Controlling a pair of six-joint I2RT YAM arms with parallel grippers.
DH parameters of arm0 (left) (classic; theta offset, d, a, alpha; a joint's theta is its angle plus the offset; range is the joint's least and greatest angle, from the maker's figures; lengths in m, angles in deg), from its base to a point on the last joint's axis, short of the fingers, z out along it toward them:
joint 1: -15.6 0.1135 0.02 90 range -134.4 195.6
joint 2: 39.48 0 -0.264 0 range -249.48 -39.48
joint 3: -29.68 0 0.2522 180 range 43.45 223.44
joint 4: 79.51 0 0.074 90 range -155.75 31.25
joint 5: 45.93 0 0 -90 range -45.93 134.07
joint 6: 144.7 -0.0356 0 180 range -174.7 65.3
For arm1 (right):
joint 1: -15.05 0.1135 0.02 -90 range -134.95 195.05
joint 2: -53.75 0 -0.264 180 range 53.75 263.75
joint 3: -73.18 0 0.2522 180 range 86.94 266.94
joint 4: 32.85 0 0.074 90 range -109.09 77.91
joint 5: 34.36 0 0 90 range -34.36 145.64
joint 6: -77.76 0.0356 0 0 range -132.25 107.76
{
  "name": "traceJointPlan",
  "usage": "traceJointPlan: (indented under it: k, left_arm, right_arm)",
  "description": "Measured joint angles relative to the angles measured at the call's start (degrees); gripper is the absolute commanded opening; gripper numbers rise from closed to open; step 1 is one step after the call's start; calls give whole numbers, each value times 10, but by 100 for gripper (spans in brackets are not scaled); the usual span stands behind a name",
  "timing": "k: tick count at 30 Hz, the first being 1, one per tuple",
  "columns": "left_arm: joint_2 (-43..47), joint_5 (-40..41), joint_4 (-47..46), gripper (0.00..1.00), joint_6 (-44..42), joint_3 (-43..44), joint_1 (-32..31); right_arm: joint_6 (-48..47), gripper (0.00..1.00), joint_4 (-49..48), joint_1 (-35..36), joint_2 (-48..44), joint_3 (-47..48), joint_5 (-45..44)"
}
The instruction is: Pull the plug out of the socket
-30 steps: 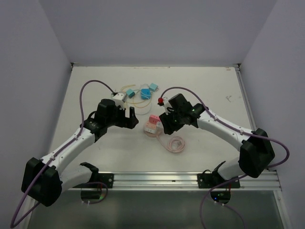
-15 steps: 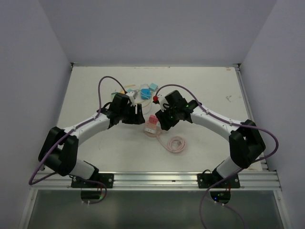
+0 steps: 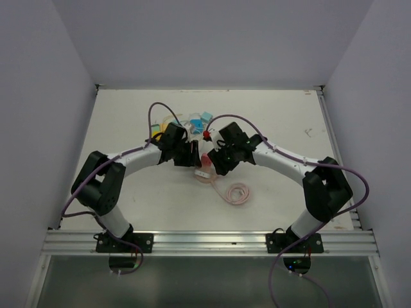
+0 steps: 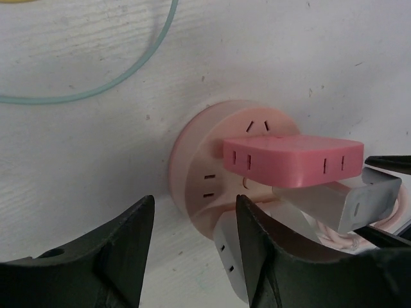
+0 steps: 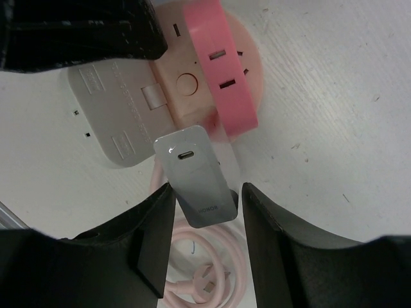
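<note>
The socket [image 3: 204, 171] is a round pink base [image 4: 205, 160] with a pink block [image 4: 289, 157] on top and a white part at its side. The plug [image 5: 196, 173], a silver-white charger block, sticks out of the socket [image 5: 186, 83]. My right gripper [image 5: 207, 192] is open, its fingers [image 5: 144, 237] on both sides of the plug with a thin gap on the right. My left gripper [image 4: 194, 212] is open at the socket's rim; one finger [image 4: 257, 250] is against the white part, the other stands apart. From above, the left gripper [image 3: 194, 156] and right gripper [image 3: 215, 163] flank the socket.
The socket's pink cable [image 3: 237, 192] lies coiled just in front of the socket, also in the right wrist view [image 5: 199, 282]. Teal and blue pieces [image 3: 200, 119], a yellow piece [image 3: 207, 135] and thin coloured cords [image 4: 96, 90] lie behind the grippers.
My left arm has reached right to the socket and its jaws have narrowed from wide open. My right gripper has shifted a little left and drawn closer round the plug.
</note>
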Motion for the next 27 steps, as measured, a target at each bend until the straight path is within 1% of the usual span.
traceJointPlan:
  k: [4,7,9,12,13,15,17,19,20,22,27]
  left_arm:
    - [-28,1,8,56,2,8,-18]
    - [-47,7,12,49,6,23,-30]
    - [-50,14,19,48,6,30,-33]
    - [-52,21,23,42,9,35,-33]
    - [-52,24,24,39,10,37,-33]
    - [-52,30,24,36,11,40,-33]
    - [-53,34,24,31,13,41,-33]
    - [-53,36,25,25,16,41,-33]
    - [-54,37,24,24,20,41,-33]
    - [-55,40,25,22,23,42,-33]
    - [-57,53,28,20,30,46,-33]
  right_arm:
    - [-2,47,-2,9,3,0,-8]
    - [-5,45,-1,18,10,3,-20]
    - [-6,43,0,23,10,4,-28]
    - [-6,40,0,30,10,4,-40]
    - [-7,37,0,32,10,4,-45]
    - [-9,34,0,37,10,4,-54]
    - [-10,28,0,41,10,4,-63]
    - [-11,18,0,45,10,4,-69]
    - [-11,9,0,46,10,4,-72]
    - [-12,1,0,50,10,4,-78]
    - [-11,0,0,57,9,4,-89]
